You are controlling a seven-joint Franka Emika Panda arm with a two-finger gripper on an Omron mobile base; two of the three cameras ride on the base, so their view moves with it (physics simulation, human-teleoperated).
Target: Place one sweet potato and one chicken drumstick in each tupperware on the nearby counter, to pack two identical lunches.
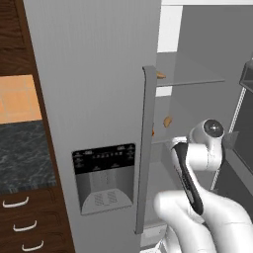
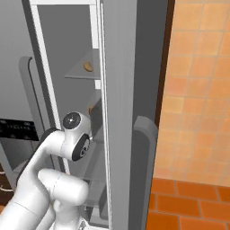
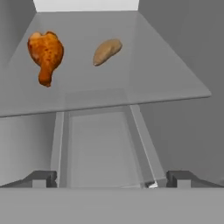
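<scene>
The jaws [image 3: 111, 178] stand wide apart and empty, reaching into the open fridge below a glass shelf [image 3: 175, 83]. On that shelf lie the chicken drumstick [image 3: 46, 54] and, just beside it but apart, the sweet potato [image 3: 106, 51] — both well ahead of the jaws. Outside, the bench [image 1: 24, 155] sits left of the fridge door [image 1: 94, 99].

Glossy chicken drumstick [image 3: 45, 56], translucent glass shelf [image 3: 166, 74]
</scene>
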